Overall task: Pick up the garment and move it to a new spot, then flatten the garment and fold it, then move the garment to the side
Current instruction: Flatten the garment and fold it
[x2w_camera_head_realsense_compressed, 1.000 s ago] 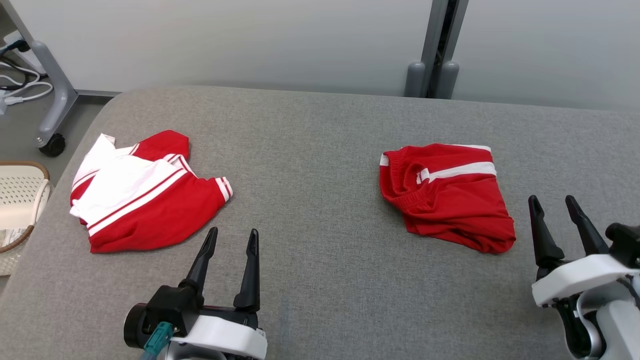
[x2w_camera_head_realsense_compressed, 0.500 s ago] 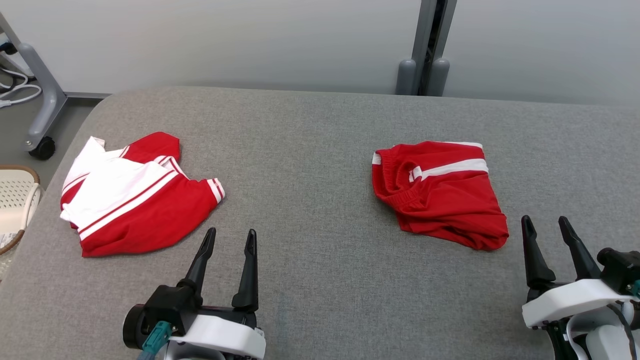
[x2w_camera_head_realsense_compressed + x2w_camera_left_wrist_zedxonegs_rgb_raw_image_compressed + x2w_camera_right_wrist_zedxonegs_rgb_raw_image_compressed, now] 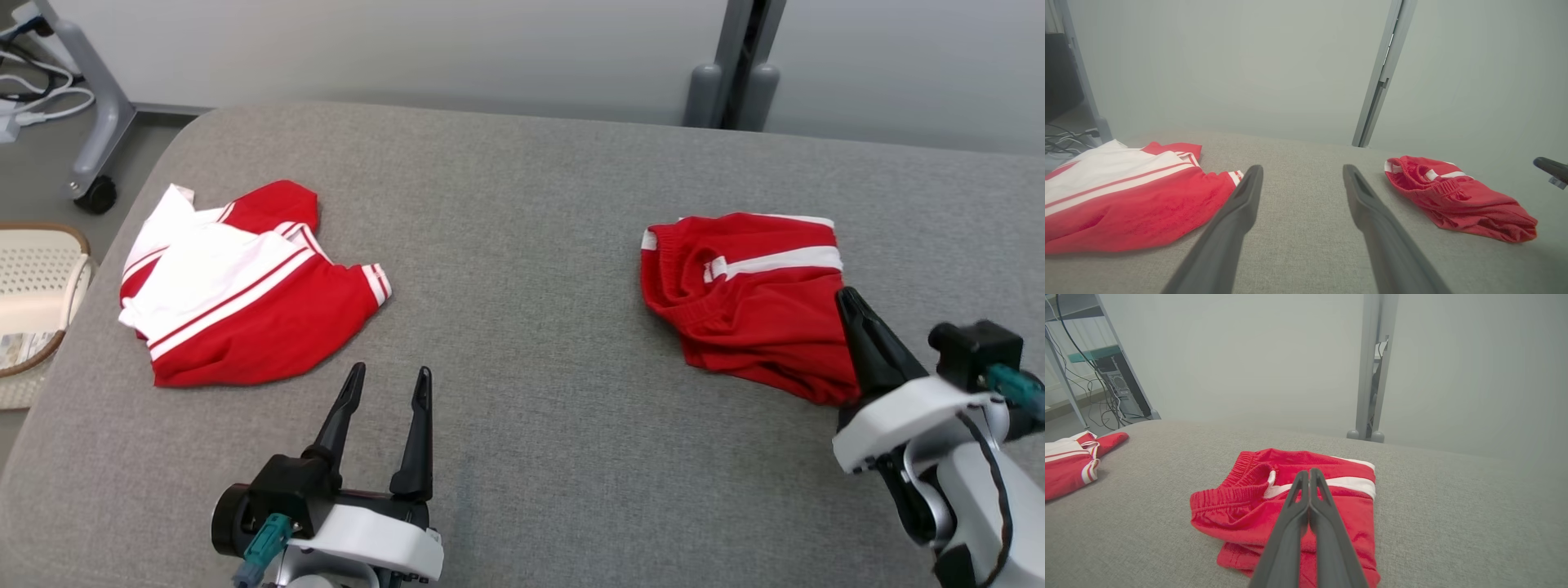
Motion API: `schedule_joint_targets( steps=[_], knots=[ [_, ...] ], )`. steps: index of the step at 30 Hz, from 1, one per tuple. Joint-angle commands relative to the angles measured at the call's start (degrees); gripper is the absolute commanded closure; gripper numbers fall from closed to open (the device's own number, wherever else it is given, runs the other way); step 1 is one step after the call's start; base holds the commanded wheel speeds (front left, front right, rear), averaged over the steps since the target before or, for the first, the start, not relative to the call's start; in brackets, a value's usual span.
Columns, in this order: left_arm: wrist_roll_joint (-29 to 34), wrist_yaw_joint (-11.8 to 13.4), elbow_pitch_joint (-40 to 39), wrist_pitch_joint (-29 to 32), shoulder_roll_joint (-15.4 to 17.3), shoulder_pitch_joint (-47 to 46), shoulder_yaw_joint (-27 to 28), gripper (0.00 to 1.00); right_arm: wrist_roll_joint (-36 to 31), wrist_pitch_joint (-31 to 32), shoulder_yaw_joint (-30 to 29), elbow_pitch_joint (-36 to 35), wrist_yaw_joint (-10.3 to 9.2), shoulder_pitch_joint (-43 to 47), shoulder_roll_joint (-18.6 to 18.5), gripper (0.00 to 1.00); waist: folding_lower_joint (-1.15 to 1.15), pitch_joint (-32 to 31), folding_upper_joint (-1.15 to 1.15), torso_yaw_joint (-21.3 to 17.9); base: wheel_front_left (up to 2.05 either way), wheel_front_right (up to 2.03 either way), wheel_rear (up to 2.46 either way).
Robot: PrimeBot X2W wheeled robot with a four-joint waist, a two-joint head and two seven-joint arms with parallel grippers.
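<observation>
Right tool [image 3: 1309, 472] pinched closed over red shorts [image 3: 1237, 506] | left tool [image 3: 389, 373] spread wide

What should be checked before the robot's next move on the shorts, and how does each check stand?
1. Right gripper over the shorts: ok.
2. Its jaws open for a grasp: not ok, shut, with no cloth seen between them.
3. Its tips touching the cloth: cannot tell.
4. Left gripper out of the way: ok, jaws open, over bare table.
5. Shorts apart from the shirt: ok, bare table between them.
6. Shorts flat: not ok, bunched, waistband folded over.
</observation>
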Motion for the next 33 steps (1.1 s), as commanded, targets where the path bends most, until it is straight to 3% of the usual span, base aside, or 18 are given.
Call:
schedule_joint_targets(
  steps=[1,9,19,33],
  knots=[
    [-0.2,-0.3,0.2,0.0,0.2,-1.0,0.0,0.0,0.9,-0.3,1.0,1.2,0.02,-1.7,-0.8,1.0,0.0,0.7,0.0,0.8,0.0,0.0,0.0],
    [-0.9,-0.3,0.7,0.0,0.2,-2.6,-1.5,0.0,7.3,4.1,11.2,13.4,0.02,-12.9,-2.7,1.0,0.0,3.4,0.0,3.7,0.0,0.0,0.0],
    [-1.9,0.4,0.7,0.0,0.2,-3.7,-2.9,0.0,12.4,7.4,22.3,22.5,0.01,-21.1,-2.5,1.0,0.0,6.3,0.0,7.2,0.0,0.0,0.0],
    [-3.1,1.4,-0.1,0.0,0.2,-4.8,-4.5,0.0,18.2,8.7,31.5,27.2,0.02,-27.8,-1.6,1.0,0.0,8.6,0.0,10.0,0.0,0.0,0.0]
  ],
)
